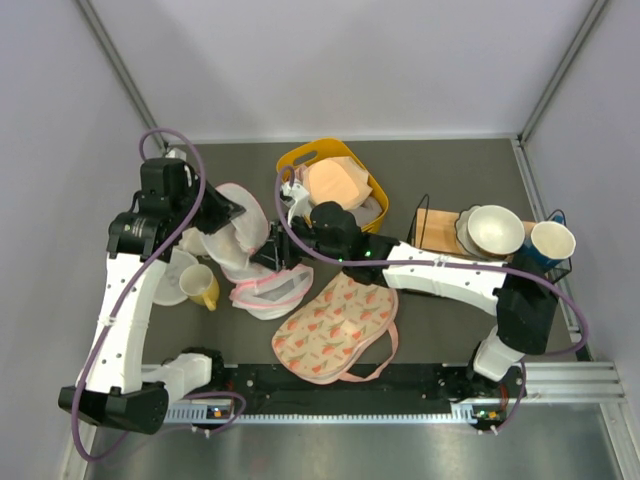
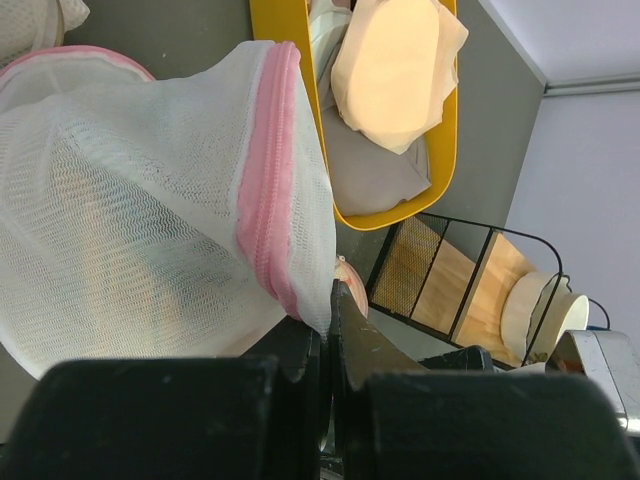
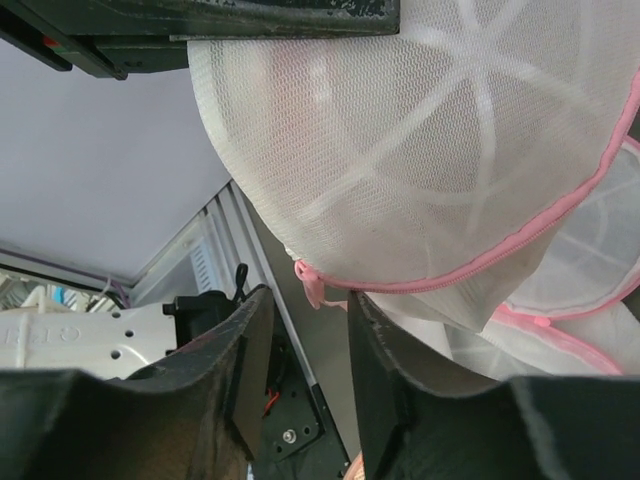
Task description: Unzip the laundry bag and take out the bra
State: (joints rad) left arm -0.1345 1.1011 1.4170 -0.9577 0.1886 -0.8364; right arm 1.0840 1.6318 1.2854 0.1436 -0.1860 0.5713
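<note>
Beside the yellow basket (image 1: pixel 295 158), laundry bag (image 1: pixel 262 290) lies on the tabletop (image 1: pixel 450 170) with one dome held up. Left claw (image 2: pixel 328 310) is clamped on its pink-zippered mesh edge. Right claw (image 3: pixel 300 310) stands apart at the bag's rim, pink zipper pull (image 3: pixel 308 280) just off its tips, ungripped.

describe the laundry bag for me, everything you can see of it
The laundry bag is white see-through mesh, two round domes edged with a pink zipper. One dome is held up, its rim pinched in the shut left gripper. The open right gripper sits at a small pink tab on that rim, not clamping it.
</note>
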